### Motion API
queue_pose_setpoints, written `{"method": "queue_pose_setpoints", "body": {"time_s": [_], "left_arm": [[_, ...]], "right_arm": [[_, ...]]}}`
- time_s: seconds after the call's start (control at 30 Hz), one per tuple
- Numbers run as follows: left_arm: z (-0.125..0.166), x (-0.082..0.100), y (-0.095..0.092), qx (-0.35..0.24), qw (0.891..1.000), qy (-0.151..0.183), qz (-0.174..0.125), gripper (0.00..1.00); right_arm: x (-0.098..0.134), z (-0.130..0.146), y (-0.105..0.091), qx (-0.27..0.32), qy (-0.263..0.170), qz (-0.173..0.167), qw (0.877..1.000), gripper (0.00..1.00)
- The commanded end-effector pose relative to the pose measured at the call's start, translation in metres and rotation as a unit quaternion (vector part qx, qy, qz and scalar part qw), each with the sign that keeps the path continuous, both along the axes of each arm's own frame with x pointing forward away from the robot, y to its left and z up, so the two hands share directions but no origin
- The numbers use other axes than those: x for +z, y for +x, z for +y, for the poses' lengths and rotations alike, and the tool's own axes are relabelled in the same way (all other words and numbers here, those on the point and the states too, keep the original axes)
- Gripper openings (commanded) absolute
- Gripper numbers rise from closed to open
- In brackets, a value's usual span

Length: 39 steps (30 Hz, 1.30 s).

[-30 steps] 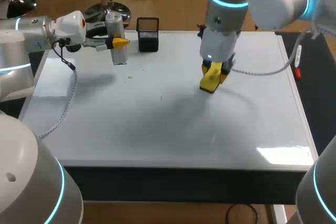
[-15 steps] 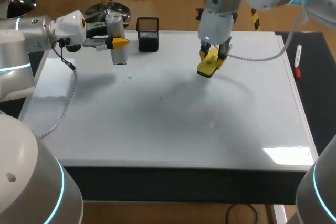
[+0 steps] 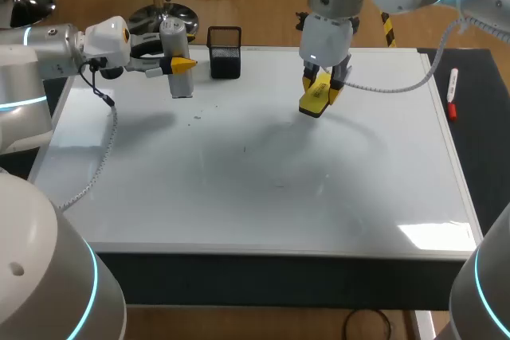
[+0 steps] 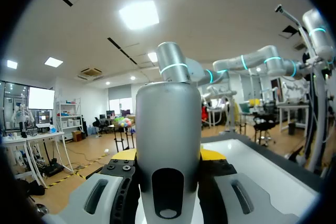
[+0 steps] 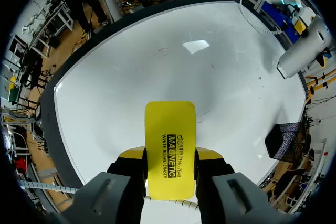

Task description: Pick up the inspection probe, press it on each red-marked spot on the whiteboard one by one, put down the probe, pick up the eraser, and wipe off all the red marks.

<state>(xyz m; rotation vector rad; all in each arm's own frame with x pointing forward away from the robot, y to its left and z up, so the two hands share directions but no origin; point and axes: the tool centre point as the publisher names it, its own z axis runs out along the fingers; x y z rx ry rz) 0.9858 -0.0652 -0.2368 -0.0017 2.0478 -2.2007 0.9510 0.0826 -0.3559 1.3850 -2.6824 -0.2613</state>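
Whiteboard point(image 3: 239, 197), right pincer point(image 3: 322, 87) clamped on eraser point(image 5: 169, 135)

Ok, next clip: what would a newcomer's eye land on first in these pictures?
The bright yellow eraser stands out first, clamped in the right gripper over the far middle of the whiteboard. Next comes the grey probe, held upright by the left gripper at the board's far left, beside a black mesh basket. A few faint red marks still show on the board.
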Motion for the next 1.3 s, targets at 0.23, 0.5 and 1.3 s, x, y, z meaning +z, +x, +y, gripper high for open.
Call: {"method": "queue_pose_setpoints", "body": {"time_s": [0.23,0.5,1.3], "left_arm": [[0.000,0.001,-0.001,0.001,1.000,0.000,-0.001,0.00],[0.000,0.001,-0.001,0.001,1.000,0.000,-0.001,0.00],[0.000,0.001,-0.001,0.001,1.000,0.000,-0.001,0.00]], "right_arm": [[-0.002,-0.004,0.029,0.026,-0.010,-0.010,1.000,0.00],[-0.013,-0.011,0.062,0.047,-0.014,-0.006,0.999,0.00],[-0.040,0.019,0.145,0.189,-0.027,-0.032,0.981,0.00]]}}
